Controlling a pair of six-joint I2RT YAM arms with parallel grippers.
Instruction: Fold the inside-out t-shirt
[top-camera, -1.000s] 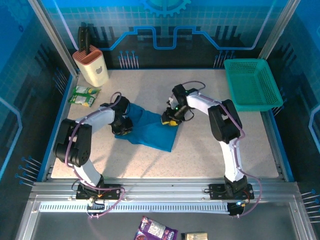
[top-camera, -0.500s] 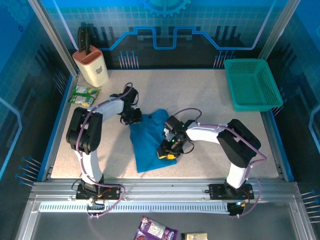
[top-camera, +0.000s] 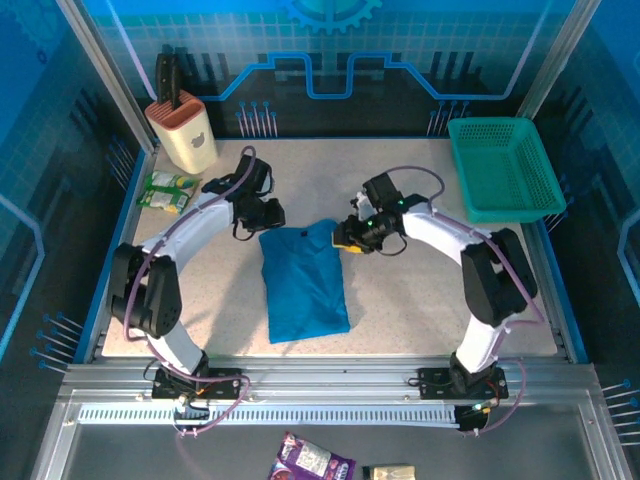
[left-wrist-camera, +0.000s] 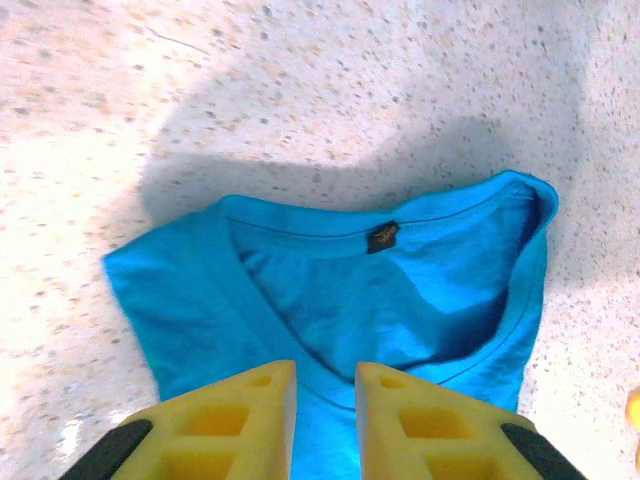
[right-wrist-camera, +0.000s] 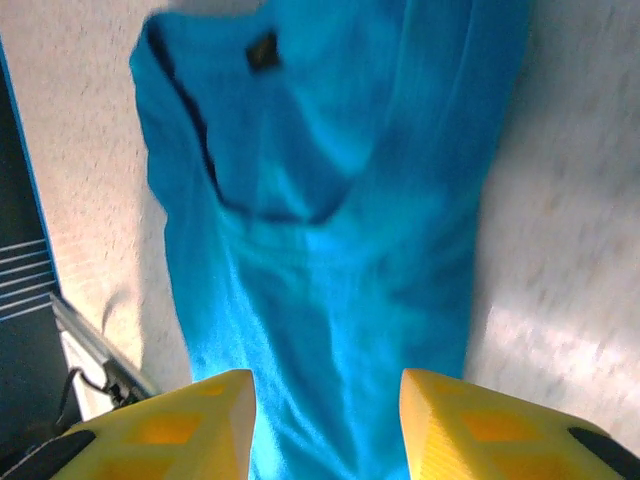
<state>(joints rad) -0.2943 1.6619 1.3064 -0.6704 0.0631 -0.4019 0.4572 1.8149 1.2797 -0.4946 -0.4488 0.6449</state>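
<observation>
Inside-out t-shirt (top-camera: 303, 280) lying flat as narrow folded strip, centre of frame, on table (top-camera: 430, 300), collar end toward top. Left gripper (top-camera: 264, 216) hovering just past upper-left corner, fingers (left-wrist-camera: 240, 425) showing narrow gap, gripping nothing. Right gripper (top-camera: 348, 240) hovering beside upper-right corner, fingers (right-wrist-camera: 180, 425) standing wider apart, empty.

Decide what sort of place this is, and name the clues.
Probably a robot lab test cell: left arm and right arm bolted at a speckled table, blue printed panels around it, and staged props: a t-shirt and green basket.
</observation>
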